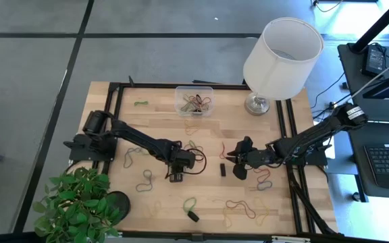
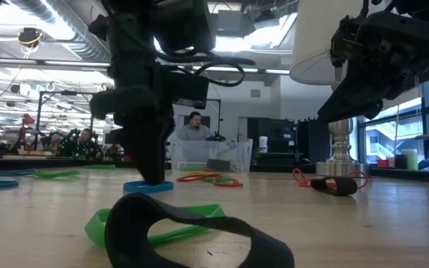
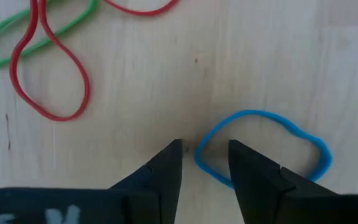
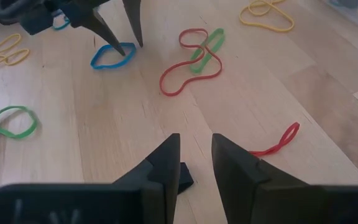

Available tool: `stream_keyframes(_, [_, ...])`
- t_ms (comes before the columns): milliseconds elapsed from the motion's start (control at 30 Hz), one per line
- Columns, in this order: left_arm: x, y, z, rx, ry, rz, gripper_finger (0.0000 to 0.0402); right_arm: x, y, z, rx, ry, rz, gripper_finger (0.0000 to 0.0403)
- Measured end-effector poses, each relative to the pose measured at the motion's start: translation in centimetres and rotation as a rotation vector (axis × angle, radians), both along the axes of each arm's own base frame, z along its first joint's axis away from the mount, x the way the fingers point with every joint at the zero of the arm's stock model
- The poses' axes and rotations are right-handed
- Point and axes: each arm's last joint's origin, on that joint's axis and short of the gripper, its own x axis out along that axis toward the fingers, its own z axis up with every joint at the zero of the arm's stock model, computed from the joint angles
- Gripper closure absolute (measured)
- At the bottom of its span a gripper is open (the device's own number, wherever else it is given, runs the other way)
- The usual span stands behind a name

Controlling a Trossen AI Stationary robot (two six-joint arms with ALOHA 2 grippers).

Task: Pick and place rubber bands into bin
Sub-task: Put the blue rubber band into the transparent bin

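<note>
The left tool is down at the light wooden tabletop, near its middle, fingers parted w/ a gap, one tip inside a thin blue rubber band loop & the other just outside it, so the band's edge runs between them; not squeezed yet. Just beyond that lie a red rubber band loop crossed over a green one. The right tool hovers above the tabletop right of centre, facing the left one, fingers open, holding nothing; a small black blocky piece sits under its tips & a thin red band lies near. More bands, yellow, green, grey, are scattered over the wood. The small clear plastic rectangular bin stands at the far edge, mid-table, w/ several bands already inside, beside a white cylindrical lampshade on a metal base. A potted green plant sits at the near left corner.
</note>
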Motion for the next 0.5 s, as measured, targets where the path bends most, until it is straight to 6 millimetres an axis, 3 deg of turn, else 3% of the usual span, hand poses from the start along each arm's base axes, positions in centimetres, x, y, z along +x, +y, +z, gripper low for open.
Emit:
stream_keyframes(133, [-0.1, 0.0, -0.3, 0.012, 0.029, 0.002, 0.031, 0.0, 0.0, 0.0, 0.0, 0.0, 0.0, 0.0307])
stream_keyframes(300, [-0.4, 0.2, 0.1, 0.008, 0.036, 0.003, 0.0389, 0.0, 0.0, 0.0, 0.0, 0.0, 0.0, 0.0307])
stream_keyframes(500, [-0.3, 0.7, 2.0, 0.019, 0.11, -0.042, 0.0399, 0.0, 0.0, 0.0, -0.001, 0.0, 0.001, 0.0307])
